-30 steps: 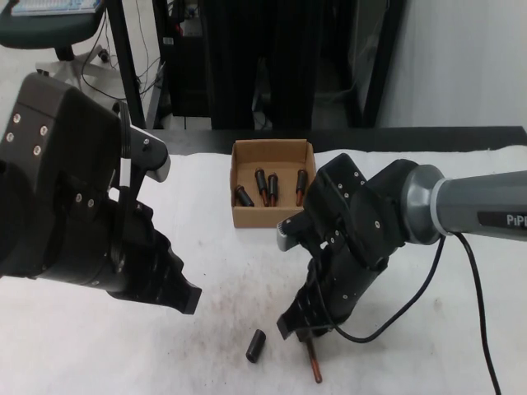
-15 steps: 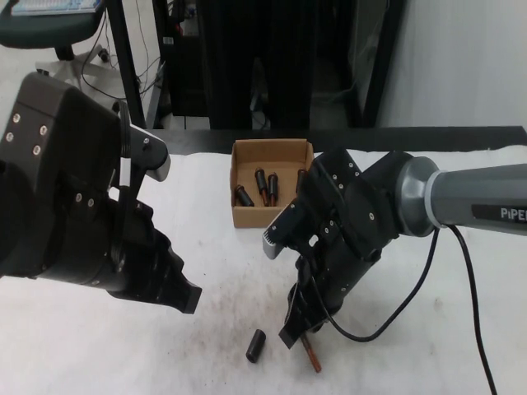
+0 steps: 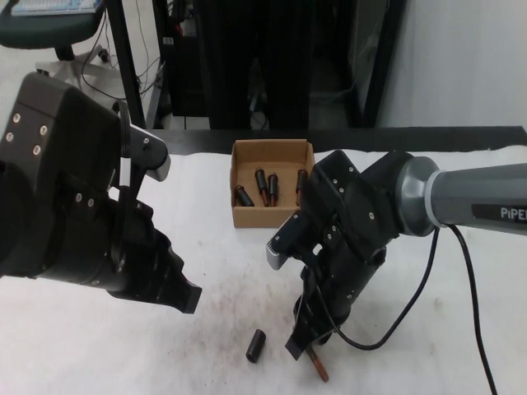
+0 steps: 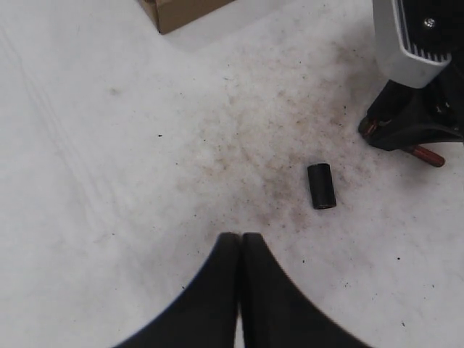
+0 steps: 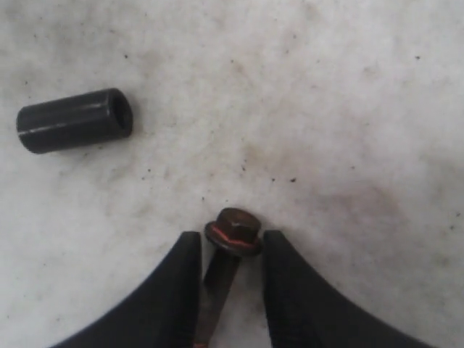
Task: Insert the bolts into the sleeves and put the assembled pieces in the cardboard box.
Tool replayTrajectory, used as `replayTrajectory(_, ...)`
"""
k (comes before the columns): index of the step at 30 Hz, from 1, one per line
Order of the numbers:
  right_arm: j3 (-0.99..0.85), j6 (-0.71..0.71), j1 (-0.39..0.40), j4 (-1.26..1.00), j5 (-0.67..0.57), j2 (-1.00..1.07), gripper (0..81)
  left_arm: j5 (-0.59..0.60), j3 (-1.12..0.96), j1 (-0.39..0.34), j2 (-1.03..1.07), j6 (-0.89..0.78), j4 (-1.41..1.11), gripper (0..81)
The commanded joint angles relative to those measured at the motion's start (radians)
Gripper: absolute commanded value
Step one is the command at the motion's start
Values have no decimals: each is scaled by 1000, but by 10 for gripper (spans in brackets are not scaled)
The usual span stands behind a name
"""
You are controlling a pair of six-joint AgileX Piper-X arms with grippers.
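R tool (image 5: pixel 230 238) released, straddling bolt (image 5: pixel 233 226) shank; sleeve (image 5: pixel 75 119) nearby, apart. L tool (image 4: pixel 241 243) clenched, empty.

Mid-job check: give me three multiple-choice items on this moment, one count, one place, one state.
1. Assembled pieces in the cardboard box: A one; B four; C eight.
2. The loose sleeve lies: A in the box; B on the bench, apart from the bolt; C in a gripper.
3. The left gripper is: A shut, empty; B wide open; C shut on the bolt.
Key: B, four dark pieces show inside; B, bare bench surrounds it; A, its fingers meet with nothing between.
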Motion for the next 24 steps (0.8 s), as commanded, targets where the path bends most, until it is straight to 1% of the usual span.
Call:
replayTrajectory(1,-11,-9,-1,53,-11,-4,270,9,-4,-1,-8,4,-6,2)
replayTrajectory(11,-11,-9,-1,55,-11,-4,270,9,-4,-1,-8,4,-6,2)
replayTrajectory(16,-39,-9,-1,-2,-45,-6,268,9,-4,-1,-8,4,-6,2)
replayTrajectory(17,-49,-9,-1,-16,-43,-6,256,9,-4,-1,-8,4,-6,2)
replayTrajectory(18,-59,-9,-1,-34,-34,-6,210,9,-4,-1,-8,4,-6,2)
replayTrajectory(20,-85,-9,-1,-45,-30,-6,43,9,-4,-1,-8,4,-6,2)
replayTrajectory(21,-94,-9,-1,-48,-32,-6,4,9,-4,-1,-8,4,-6,2)
replayTrajectory(24,-119,-9,-1,-54,-32,-6,8,9,-4,-1,-8,4,-6,2)
